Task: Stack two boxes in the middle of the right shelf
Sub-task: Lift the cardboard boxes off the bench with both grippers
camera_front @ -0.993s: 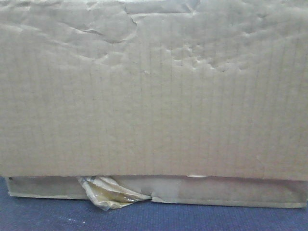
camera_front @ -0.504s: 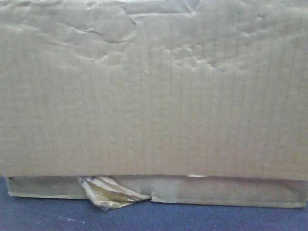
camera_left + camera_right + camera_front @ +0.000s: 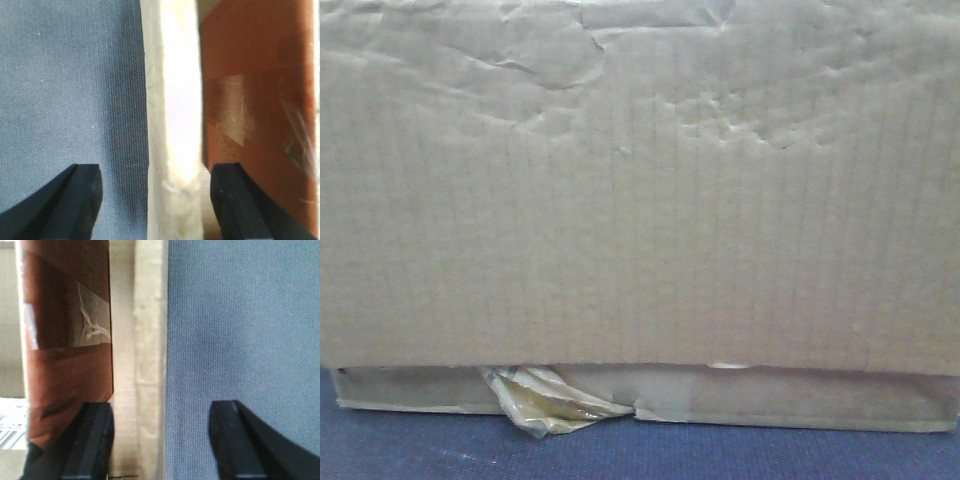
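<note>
The right gripper [image 3: 160,440] has its two black fingers [image 3: 92,440] set wide apart. Between them runs the pale edge of a cardboard box [image 3: 150,340] wall, nearer the left finger. The blur makes it hard to say whether the two touch. Beyond the left finger is a reddish-brown face of the box with a patch of clear tape [image 3: 92,315]. Around the right finger lies blue cloth [image 3: 240,330].

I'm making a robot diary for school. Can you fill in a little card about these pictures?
Box: tan cardboard, dented front, fills the front view
Tape scrap: crumpled, at the box's bottom edge
Ground: blue cloth under the box
Left gripper: open, a finger each side of a box wall
Right gripper: open, also straddling a box wall
</note>
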### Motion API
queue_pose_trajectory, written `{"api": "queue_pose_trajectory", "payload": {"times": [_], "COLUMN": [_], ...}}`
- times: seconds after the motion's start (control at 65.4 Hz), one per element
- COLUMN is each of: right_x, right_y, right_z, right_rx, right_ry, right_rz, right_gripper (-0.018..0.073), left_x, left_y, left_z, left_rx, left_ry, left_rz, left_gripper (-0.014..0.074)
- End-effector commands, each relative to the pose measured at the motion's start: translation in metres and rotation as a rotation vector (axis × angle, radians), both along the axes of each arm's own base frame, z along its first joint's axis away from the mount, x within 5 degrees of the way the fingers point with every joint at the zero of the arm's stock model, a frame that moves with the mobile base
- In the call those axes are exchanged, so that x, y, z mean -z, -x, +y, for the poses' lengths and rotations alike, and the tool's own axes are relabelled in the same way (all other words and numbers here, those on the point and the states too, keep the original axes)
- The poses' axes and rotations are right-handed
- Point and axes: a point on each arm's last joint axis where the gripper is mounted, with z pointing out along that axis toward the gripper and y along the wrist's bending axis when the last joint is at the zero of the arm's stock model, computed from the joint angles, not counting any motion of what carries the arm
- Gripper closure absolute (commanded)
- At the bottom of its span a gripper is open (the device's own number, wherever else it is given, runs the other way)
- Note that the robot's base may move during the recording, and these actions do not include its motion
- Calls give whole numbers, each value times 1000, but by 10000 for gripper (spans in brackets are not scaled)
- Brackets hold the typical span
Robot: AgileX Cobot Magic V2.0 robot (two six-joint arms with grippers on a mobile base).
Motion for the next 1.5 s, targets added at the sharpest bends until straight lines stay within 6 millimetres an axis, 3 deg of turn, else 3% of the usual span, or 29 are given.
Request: {"api": "queue_pose_trajectory", "payload": {"times": [0.0, 0.138, 0.214, 0.351, 0.413, 0.764, 1.009, 1.482], "right_x": [-5, -5, -5, -6, -6, -8, -18, -102], "right_y": [1, 1, 1, -1, -2, -1, -16, -37], "right_z": [0, 0, -2, -6, -8, -5, -1, -4], "right_rx": [1, 1, 1, -1, 5, 21, 3, 35], "right_ry": [-8, -8, 11, 63, 88, 156, 115, 33], "right_rz": [-23, -23, -30, -49, -60, -102, -286, -753], "right_gripper": [298, 373, 465, 722, 719, 720, 720, 720], "left_x": [-3, -3, -3, -4, -4, -8, -39, -114], "left_y": [1, 0, 0, -2, -2, -7, -17, -31], "left_z": [-1, -1, -1, -2, -3, 5, 4, 7], "left_rx": [5, 5, 5, 8, 11, -93, -83, -51], "left_ry": [4, 6, 6, 17, 21, -36, -6, 24], "left_rz": [-11, -17, -17, -43, -52, -105, -275, -692], "left_gripper": [230, 232, 284, 568, 706, 707, 707, 707]}}
